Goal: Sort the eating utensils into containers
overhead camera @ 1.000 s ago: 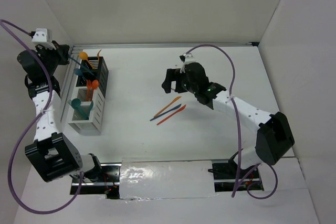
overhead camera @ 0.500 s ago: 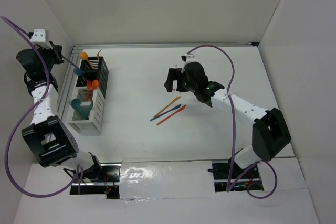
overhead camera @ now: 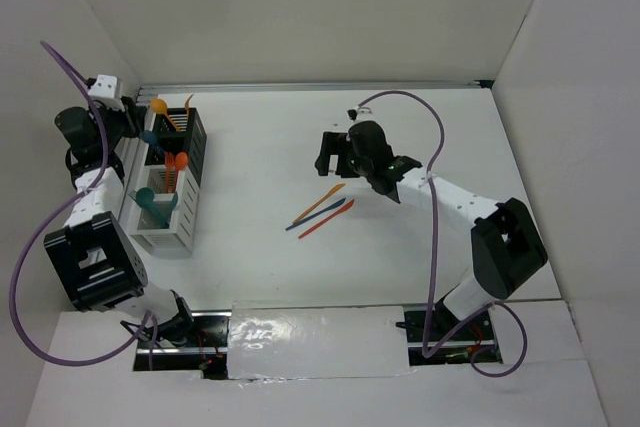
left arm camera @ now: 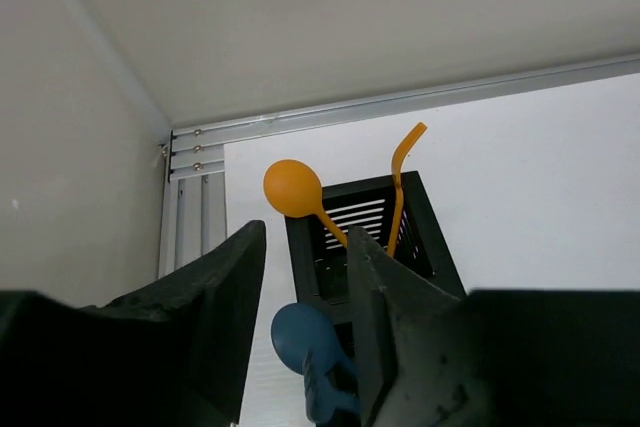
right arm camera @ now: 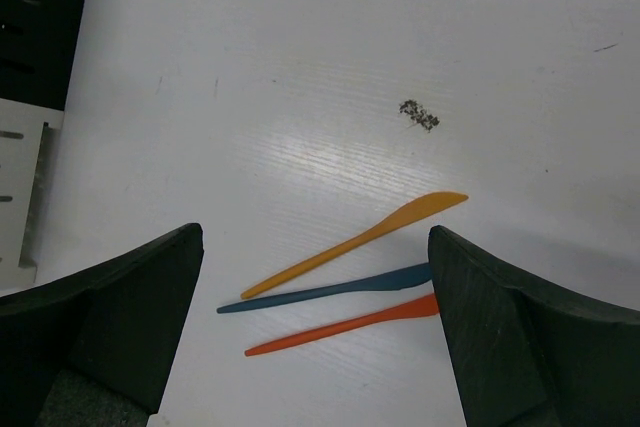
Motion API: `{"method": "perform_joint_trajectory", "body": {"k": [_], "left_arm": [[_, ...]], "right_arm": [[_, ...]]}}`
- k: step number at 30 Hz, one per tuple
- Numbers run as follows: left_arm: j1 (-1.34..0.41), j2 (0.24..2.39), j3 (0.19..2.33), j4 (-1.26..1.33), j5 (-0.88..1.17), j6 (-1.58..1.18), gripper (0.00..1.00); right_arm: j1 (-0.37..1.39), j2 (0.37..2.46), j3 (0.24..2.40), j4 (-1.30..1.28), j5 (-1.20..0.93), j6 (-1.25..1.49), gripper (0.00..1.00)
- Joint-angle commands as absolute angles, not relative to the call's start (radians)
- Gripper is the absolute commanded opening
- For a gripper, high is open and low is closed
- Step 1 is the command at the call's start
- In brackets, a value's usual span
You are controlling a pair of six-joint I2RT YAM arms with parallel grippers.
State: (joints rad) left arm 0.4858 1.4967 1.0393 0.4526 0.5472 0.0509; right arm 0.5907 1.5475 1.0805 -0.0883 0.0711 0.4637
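Note:
The containers (overhead camera: 168,215) stand in a row at the left, a black slatted bin (overhead camera: 196,135) at the far end and white ones nearer. Orange, blue and teal utensils stand in them. My left gripper (overhead camera: 133,119) is beside the black bin (left arm camera: 372,232), jaws apart. A blue spoon (left arm camera: 305,339) stands between the fingers, touching neither. An orange spoon (left arm camera: 292,189) and an orange fork (left arm camera: 400,175) stand in the black bin. My right gripper (overhead camera: 328,154) is open above three knives on the table: orange (right arm camera: 350,240), blue (right arm camera: 330,290) and red-orange (right arm camera: 340,329).
An aluminium rail (left arm camera: 190,209) runs along the left wall beside the bins. Another rail (overhead camera: 320,87) runs along the back wall. White walls close in the table at the left, back and right. A small dark smudge (right arm camera: 418,114) marks the table beyond the knives.
My left arm has swung and its gripper has shifted a little right, toward the black bin. The blue spoon still stands in the black bin. The right gripper has hardly moved.

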Motion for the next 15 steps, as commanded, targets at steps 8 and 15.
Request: {"method": "perform_joint_trajectory", "body": {"k": [8,15], "left_arm": [[0.48,1.37,1.069,0.45,0.565,0.038,0.72],[0.424,1.206,1.299,0.088,0.879,-0.052,0.75]], "right_arm": [[0.58,1.56,1.058,-0.083,0.117,0.538,1.0],[0.584,1.528,0.977,-0.167,0.152,0.572,0.97]]}}
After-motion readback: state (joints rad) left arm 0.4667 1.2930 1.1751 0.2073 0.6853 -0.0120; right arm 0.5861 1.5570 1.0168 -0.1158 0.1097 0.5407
